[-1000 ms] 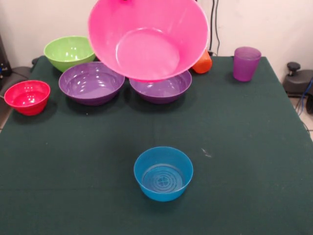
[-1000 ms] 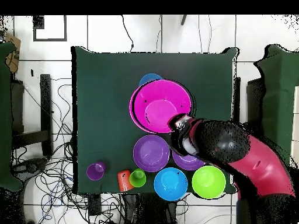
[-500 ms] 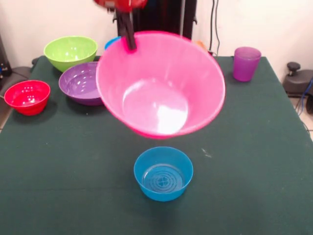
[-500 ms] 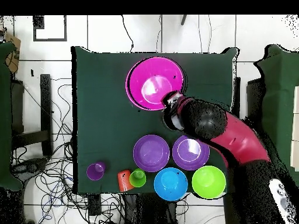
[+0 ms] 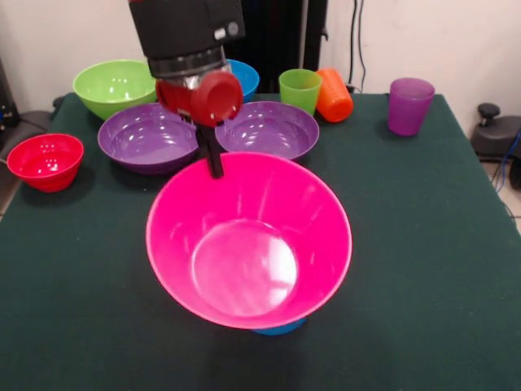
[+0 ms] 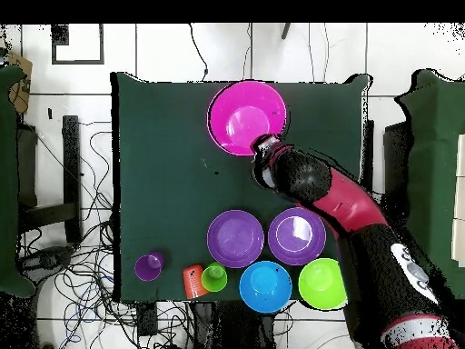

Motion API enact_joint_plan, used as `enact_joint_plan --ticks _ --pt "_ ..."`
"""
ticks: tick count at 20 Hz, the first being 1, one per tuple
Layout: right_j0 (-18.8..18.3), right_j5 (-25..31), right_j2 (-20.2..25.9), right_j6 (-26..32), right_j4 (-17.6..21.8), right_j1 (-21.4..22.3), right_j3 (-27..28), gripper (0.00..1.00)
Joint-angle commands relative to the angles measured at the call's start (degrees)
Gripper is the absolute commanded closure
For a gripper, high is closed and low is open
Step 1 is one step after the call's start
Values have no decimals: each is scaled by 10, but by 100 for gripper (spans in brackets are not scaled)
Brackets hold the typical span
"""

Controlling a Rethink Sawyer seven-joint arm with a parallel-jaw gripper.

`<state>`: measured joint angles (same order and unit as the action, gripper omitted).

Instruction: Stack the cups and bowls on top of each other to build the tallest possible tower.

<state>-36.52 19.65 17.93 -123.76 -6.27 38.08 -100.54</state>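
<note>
Gripper [image 5: 213, 167] pinches the glossy, flared pink bowl [image 5: 248, 244] by its thin rim.

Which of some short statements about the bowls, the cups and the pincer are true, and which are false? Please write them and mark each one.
1. The pincer grips the pink bowl at its rim. True.
2. The orange cup stands upright. False: it lies tipped on its side beside the green cup.
3. The pink bowl hangs over a blue bowl, hiding most of it. True.
4. The red bowl sits inside a purple bowl. False: it stands alone, apart from it.
5. The purple cup is upright. True.
</note>
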Motion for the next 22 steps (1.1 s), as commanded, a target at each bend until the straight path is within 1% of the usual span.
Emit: enact_joint_plan --ticks 1,3,8,11,13,16,22 --pt "11 -38 5 12 57 -62 35 100" --pt "8 -34 11 9 57 -61 29 100" --pt "34 -11 7 -30 42 -31 -3 100" --pt "30 -6 9 -26 45 -19 -19 100" --pt "19 -3 9 -12 53 -17 -24 100" --pt "0 -13 12 12 70 -31 -18 100" --pt "-1 -42 9 6 92 -52 -15 100"
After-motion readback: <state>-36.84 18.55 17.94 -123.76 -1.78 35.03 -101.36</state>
